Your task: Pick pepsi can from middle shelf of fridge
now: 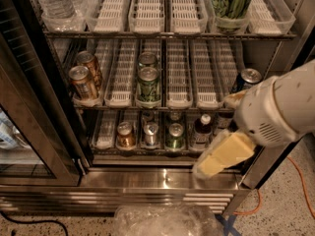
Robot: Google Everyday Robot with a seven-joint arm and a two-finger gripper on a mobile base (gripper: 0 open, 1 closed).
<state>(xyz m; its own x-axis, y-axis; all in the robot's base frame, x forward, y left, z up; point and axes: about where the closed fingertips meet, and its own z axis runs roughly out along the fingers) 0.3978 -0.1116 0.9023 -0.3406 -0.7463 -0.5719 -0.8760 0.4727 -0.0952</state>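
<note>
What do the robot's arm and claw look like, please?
The arm is a bulky, rounded white housing with a small patch of dark vent slots. The claw is pale yellow, blocky and wedge-shaped, tapering to its tip. It sits at the right, in front of the lower right corner of the fridge. No cables or markings show on either.
</note>
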